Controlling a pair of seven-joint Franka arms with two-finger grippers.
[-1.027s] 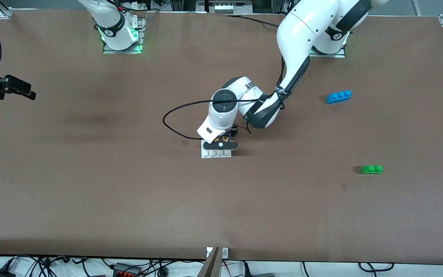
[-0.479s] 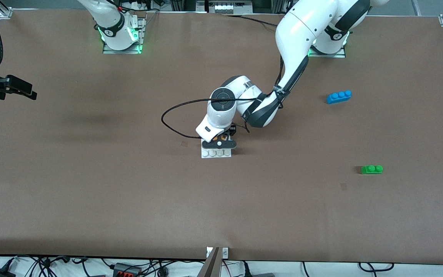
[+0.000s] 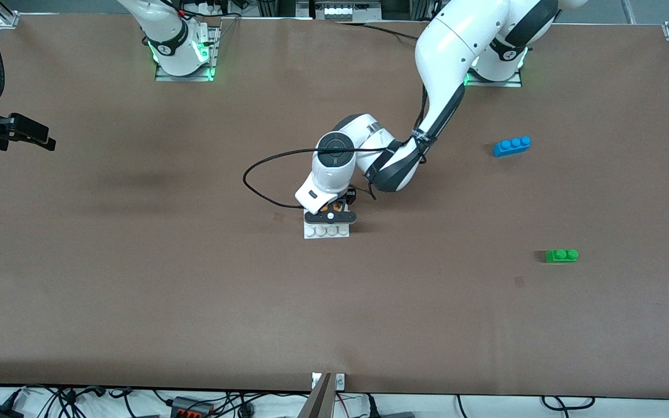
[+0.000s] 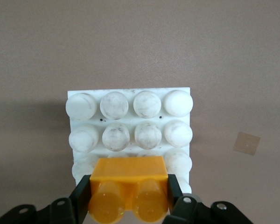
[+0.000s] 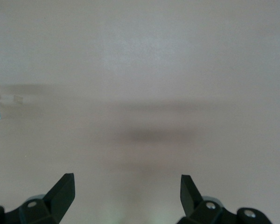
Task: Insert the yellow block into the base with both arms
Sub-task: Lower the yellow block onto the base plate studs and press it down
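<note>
Left claw [image 4: 127, 198] clamped on yellow block [image 4: 129, 186], studs up, over base [image 4: 130, 122] for pressing down; right claw [image 5: 127, 190] wide open, empty, waiting above bare tabletop [image 5: 140, 70].

A wide brown tabletop [image 3: 137, 290] fills the scene; tangled cables [image 3: 195, 403] lie along its near edge.

White jointed arms [image 3: 448, 52], black joint bands, black cable [image 3: 276, 159], green-lit bases [image 3: 183, 58]
</note>
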